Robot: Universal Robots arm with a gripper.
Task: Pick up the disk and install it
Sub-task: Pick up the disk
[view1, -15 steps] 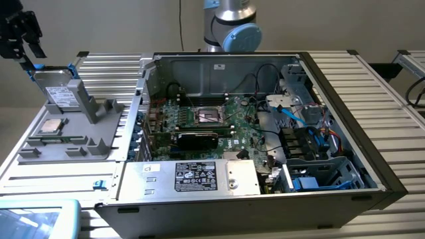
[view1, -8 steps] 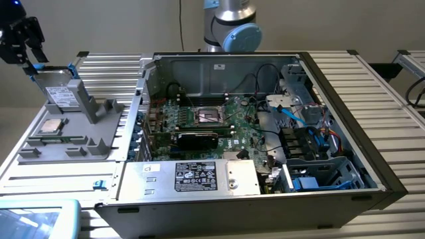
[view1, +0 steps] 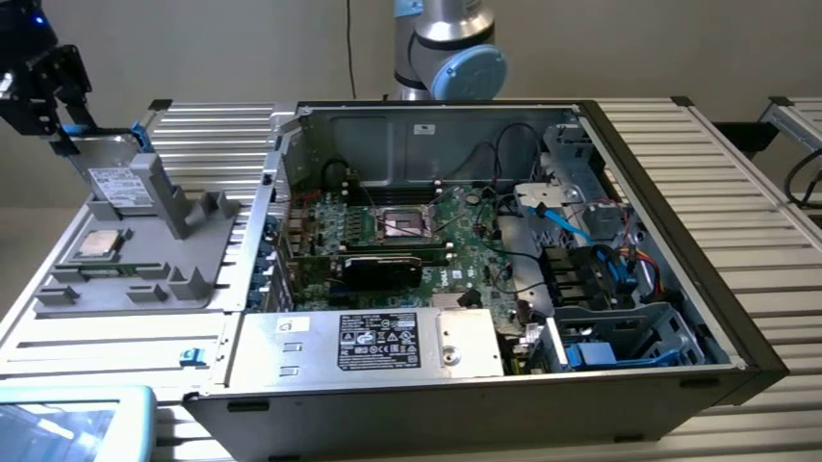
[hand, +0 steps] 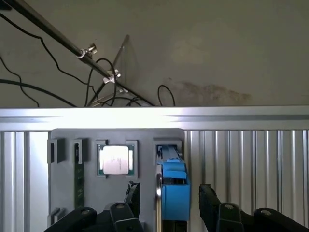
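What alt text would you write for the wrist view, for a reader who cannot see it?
The open gripper straddles the disk, which stands on edge in a grey holder, its blue rail facing the camera. A square processor chip lies beside it.

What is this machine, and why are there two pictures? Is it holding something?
It is a robot arm with a hand at its end. One picture comes from a camera standing off to the side; the other from a camera on the arm's wrist, looking past the hand. On the metal table lies an open computer case. Beside it, a grey holder carries a small square processor chip and the disk, a hard drive with blue rails, standing on edge. The hand is open, one finger on each side of the disk, and holds nothing yet.
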